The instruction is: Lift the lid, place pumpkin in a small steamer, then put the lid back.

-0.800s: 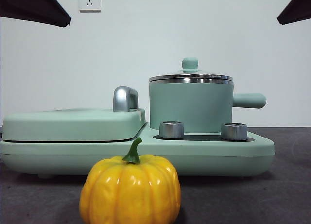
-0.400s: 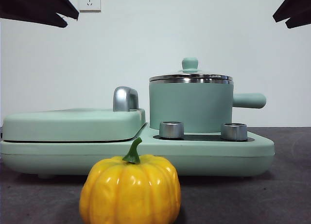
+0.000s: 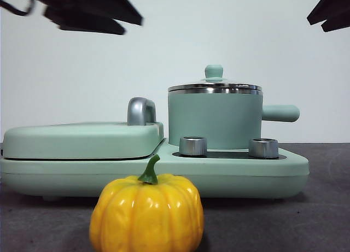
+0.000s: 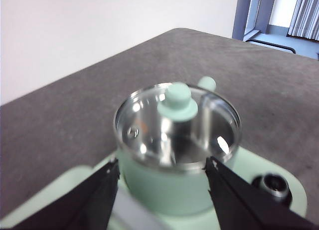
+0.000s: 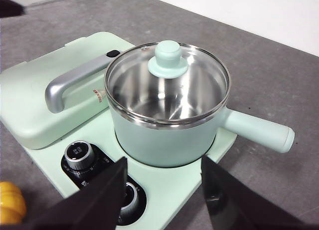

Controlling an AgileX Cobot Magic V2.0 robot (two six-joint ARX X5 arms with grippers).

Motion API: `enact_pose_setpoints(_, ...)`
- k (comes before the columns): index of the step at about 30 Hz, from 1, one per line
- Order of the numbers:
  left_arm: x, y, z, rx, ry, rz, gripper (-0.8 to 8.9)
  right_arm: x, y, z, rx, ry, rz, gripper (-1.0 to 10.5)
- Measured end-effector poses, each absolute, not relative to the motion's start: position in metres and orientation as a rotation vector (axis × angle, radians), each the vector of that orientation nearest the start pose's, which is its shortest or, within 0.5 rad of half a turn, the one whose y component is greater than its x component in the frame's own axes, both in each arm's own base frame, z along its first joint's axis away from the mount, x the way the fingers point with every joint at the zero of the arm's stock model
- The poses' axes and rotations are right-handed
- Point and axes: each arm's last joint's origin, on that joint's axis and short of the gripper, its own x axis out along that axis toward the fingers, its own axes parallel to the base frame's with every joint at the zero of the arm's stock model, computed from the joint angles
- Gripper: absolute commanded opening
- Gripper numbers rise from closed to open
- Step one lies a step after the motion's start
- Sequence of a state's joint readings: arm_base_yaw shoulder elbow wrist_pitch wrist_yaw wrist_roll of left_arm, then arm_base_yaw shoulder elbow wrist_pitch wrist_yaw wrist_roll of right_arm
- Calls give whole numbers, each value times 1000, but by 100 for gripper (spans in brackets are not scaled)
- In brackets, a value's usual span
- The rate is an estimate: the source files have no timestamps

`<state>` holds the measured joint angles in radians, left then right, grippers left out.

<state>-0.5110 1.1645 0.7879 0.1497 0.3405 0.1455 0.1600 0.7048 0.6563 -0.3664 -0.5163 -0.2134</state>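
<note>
Grey matte desk runs back to a plain white wall, and on it sits a wide mint-green cooker base with silver knobs. On that base's right-hand end stands the small steamer, empty inside, its stubby handle pointing toward the desk's right edge. The lid lies closed on it: clear glass in a shiny steel rim, with a mint-green knob on top. It is probably rigid, fragile and slick on the glass, so the knob is the place to pinch. The pumpkin rests near the desk's front edge, well apart from the pot: glossy yellow-orange, ribbed, with a curved green stem. It looks light and hard, likely slippery, so a hold across the ribs seems safest. The left gripper hangs to the left of the steamer, jaws wide open and holding nothing. The right gripper waits at about the same height, also with its jaws spread and holding nothing.
</note>
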Motion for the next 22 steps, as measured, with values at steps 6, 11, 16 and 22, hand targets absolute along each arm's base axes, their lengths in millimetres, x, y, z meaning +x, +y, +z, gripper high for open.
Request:
enact_pose_setpoints(6,250,-170,297,162,178,-918,282,147,38,285,-127,343,707,237)
enact_pose_setpoints(11,277,-196,297,164,194,-938,282,147,38,285,-127,343,707,237)
enact_pose_setpoints(16,302,-218,295,167,204,-950,282,147,38,285,-127,343,707,237)
enact_pose_setpoints(22,318,-243,288,171,212,-979,282,147,38,285,-127,343,707,237)
